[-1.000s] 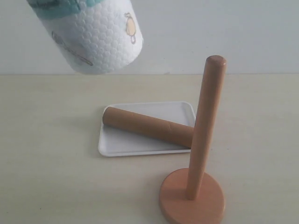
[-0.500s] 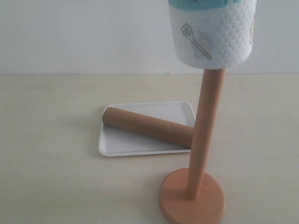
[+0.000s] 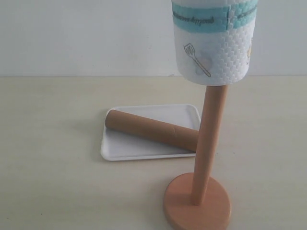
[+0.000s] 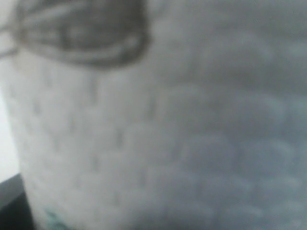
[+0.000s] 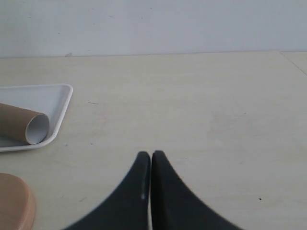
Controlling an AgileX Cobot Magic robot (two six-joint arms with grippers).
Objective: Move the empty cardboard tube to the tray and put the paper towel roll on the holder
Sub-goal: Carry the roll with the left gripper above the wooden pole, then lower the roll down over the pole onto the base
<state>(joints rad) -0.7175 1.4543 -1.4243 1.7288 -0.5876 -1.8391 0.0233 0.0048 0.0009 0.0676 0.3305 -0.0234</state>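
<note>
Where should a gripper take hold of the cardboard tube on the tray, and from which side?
Probably best: grip the cardboard tube at mid-length from above, jaws across its width. It lies flat, slanted on the tray, and the holder pole stands before its right end.

I see paper towel roll [image 3: 213, 48] white, embossed dot pattern, teal band w/ small print, grey spatula drawing. Holder [image 3: 207, 139] light-brown wood, base more orange. Cardboard tube [image 3: 151, 129] brown, pale inside. Tray [image 3: 125, 152] plain white. Table [image 3: 53, 143] pale beige, faint grain. Right gripper [image 5: 151, 155] black.
</note>
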